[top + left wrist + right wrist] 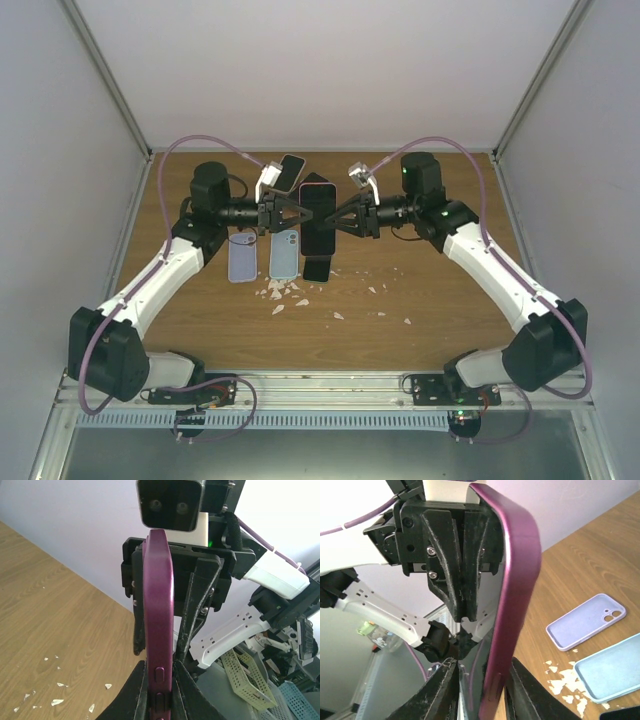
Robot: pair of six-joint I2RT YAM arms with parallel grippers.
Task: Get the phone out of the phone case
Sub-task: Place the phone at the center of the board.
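A phone in a magenta phone case (318, 215) hangs above the table between my two grippers. My left gripper (298, 213) is shut on one long edge of the phone case (159, 605), with its fingers (186, 685) pressed to both faces beside the side buttons. My right gripper (338, 216) straddles the opposite edge. In the right wrist view the glossy phone (492, 620) sits inside the case (520, 580). The right gripper (482, 690) has one finger against the back of the case. A thin gap still shows between the other finger and the glass.
On the wooden table under the grippers lie a lavender case (242, 258), a light blue case (285, 253) and a black phone (316, 268). Another phone (290, 172) lies behind the left wrist. White crumbs (285, 292) are scattered near the cases. Walls enclose both sides.
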